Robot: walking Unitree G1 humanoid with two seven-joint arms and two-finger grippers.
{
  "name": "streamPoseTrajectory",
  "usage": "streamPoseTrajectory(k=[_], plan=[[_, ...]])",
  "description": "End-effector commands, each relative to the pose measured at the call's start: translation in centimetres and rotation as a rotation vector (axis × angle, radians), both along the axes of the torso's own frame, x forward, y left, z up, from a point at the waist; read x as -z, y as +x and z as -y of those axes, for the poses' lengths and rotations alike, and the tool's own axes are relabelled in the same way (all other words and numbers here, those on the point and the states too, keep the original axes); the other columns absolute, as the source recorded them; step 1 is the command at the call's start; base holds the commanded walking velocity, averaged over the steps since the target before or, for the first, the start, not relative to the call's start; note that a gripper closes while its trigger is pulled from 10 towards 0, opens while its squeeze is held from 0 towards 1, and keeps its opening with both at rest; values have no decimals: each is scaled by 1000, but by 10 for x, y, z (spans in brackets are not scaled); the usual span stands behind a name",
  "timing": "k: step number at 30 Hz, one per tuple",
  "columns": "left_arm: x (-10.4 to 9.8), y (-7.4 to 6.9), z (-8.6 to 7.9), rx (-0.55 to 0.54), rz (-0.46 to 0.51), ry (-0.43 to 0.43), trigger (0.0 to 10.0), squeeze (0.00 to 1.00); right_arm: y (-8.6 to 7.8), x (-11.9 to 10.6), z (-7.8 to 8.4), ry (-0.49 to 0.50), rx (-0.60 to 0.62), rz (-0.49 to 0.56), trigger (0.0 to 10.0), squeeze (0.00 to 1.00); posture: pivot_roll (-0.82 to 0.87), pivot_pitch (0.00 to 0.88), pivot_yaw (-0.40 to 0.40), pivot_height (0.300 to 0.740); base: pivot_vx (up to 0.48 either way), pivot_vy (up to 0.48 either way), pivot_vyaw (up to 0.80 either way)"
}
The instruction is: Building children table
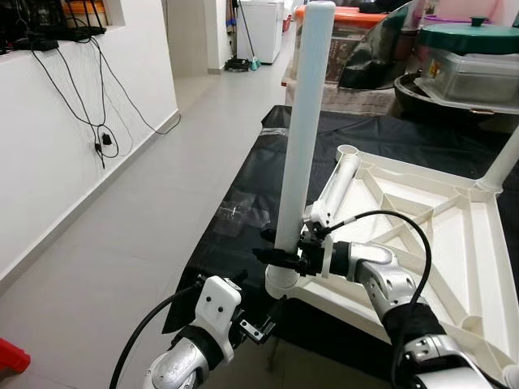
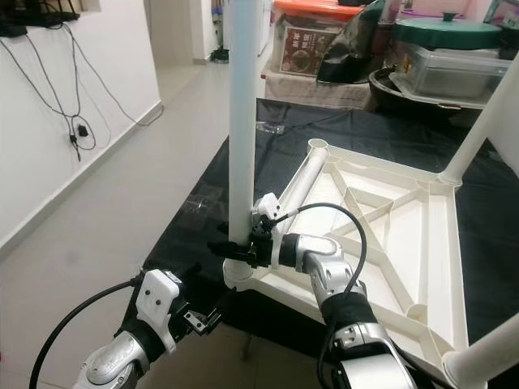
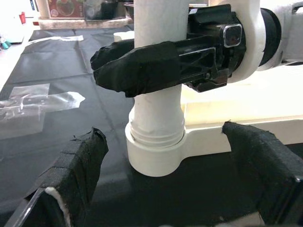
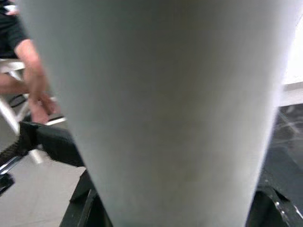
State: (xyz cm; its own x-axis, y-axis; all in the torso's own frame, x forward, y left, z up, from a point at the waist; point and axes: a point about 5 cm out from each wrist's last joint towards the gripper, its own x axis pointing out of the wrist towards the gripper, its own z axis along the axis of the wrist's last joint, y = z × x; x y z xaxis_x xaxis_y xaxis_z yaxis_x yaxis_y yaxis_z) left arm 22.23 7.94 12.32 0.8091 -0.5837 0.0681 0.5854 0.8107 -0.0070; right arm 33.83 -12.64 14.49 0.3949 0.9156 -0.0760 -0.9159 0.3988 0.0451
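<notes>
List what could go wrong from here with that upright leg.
1. The right gripper clamps the leg just above the socket, far below its top, so the tall leg may lean and bind.
2. Thread rings show above the socket's rim, so the leg may not be fully seated and could wobble.
3. The open left gripper sits near the tabletop corner and could knock it.

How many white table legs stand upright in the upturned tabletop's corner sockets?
3: one leg gripped by the right gripper at the near-left corner, one far-right, one near-right.
</notes>
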Motion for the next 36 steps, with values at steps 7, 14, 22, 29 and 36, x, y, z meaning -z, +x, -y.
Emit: streamPoseTrajectory(k=[7,14,22,29,36], plan=[[3,-1,0,9,-15,3,10000,0,22,0,10,81,551,42,0,0,124,28,-49,740,0,0,0],[4,0,0,16,-21,5,10000,0,5,-7,44,70,1403,61,0,0,112,35,-45,740,0,0,0],[4,0,1,21,-23,5,10000,0,-14,10,36,87,1640,-68,4000,0,114,40,-45,740,0,0,0],[4,0,1,22,-25,5,10000,0,0,-9,11,196,1358,71,10000,1000,110,41,-45,740,0,0,0],[4,0,1,23,-25,5,10000,0,6,-13,11,275,938,16,10000,0,109,40,-42,740,0,0,0]])
